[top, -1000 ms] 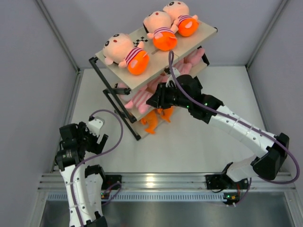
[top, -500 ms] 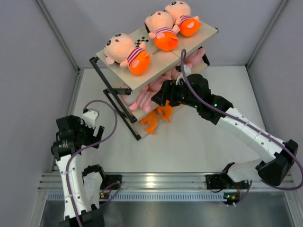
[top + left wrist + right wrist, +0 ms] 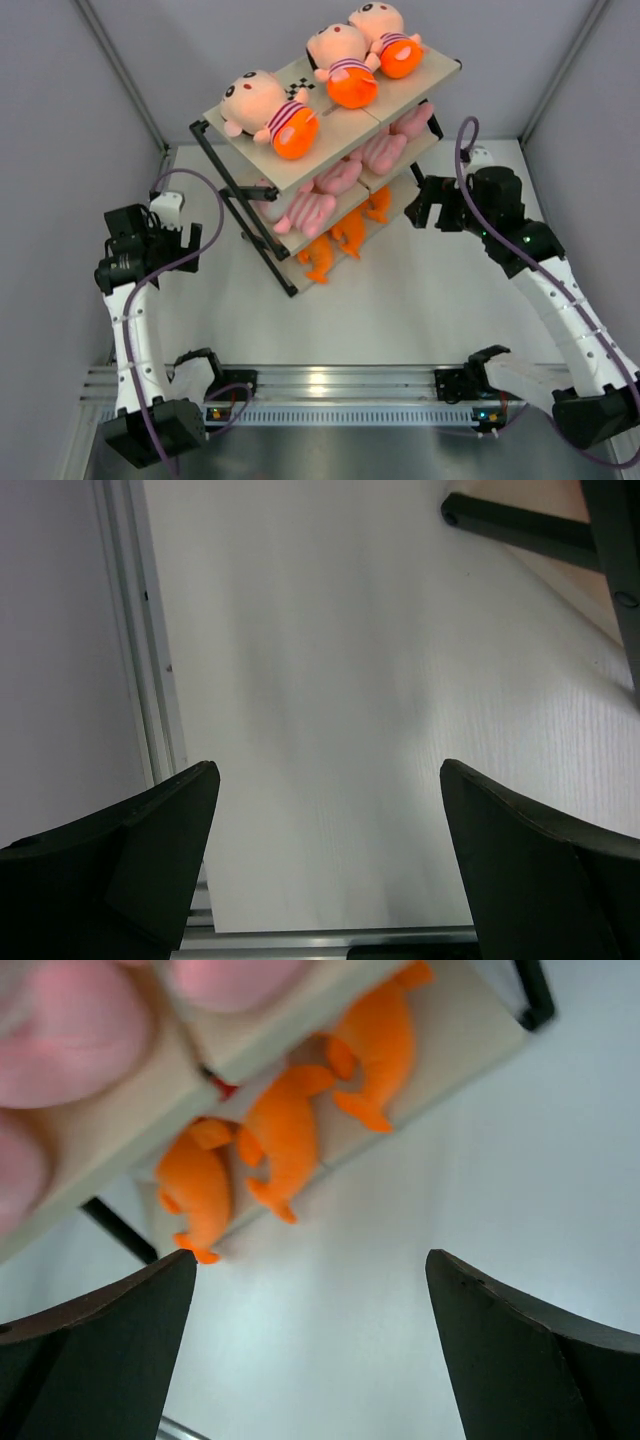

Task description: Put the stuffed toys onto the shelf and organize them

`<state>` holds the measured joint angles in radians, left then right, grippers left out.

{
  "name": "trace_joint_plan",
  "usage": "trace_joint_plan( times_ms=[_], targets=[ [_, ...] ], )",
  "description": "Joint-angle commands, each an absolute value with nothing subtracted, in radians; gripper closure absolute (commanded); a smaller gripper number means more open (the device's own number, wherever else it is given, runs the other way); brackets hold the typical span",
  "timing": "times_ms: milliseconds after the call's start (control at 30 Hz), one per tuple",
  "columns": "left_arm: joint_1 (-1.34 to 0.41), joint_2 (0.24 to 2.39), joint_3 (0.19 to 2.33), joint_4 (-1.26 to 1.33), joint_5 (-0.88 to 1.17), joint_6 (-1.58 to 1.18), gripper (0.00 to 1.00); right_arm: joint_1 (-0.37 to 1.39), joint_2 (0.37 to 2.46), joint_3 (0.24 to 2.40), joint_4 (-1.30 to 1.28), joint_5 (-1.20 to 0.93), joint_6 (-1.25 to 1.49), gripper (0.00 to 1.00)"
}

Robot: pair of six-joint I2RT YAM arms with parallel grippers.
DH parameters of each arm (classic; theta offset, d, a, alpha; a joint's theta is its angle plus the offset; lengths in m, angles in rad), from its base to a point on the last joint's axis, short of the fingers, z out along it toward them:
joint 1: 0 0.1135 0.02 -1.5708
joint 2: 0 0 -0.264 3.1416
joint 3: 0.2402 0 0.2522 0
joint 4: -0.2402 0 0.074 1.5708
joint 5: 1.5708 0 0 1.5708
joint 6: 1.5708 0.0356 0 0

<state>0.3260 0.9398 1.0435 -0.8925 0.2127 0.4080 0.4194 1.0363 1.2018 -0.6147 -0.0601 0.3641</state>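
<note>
Lying in rows on the shelf [image 3: 345, 122], which stands at twelve o'clock on the table [image 3: 400, 300], the stuffed toys [image 3: 340, 65] fill all three boards: dolls [image 3: 265, 110] on top, pink animals [image 3: 312, 210] in the middle, orange creatures [image 3: 350, 232] at the bottom; the right gripper [image 3: 418, 205] hangs at the rack's three o'clock, jaws spread wide, holding nothing; the left gripper [image 3: 183, 240] sits at its nine o'clock, well apart, likewise wide and empty.

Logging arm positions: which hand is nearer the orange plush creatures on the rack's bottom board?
Right. The right hand is just off the right end of the orange plush creatures; the left hand is far off their left end.
</note>
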Motion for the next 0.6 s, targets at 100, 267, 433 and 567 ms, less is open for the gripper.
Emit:
trace_joint_plan(
  times_ms=[100, 267, 433, 567],
  targets=[
    [0.325, 0.914, 1.129, -0.845, 0.268, 0.374, 0.02, 0.048, 1.012, 1.051, -0.625, -0.112, 0.34, 0.02],
    [0.325, 0.888, 1.105, -0.844, 0.273, 0.387, 0.02, -0.118, 1.032, 0.999, -0.557, 0.032, 0.391, 0.01],
    [0.325, 0.864, 1.052, -0.844, 0.278, 0.391, 0.02, -0.172, 1.042, 0.973, -0.549, 0.101, 0.413, 0.0],
    [0.325, 0.847, 0.988, -0.839, 0.267, 0.396, 0.02, -0.17, 1.025, 0.92, -0.5, 0.098, 0.413, 0.01]
  ],
)
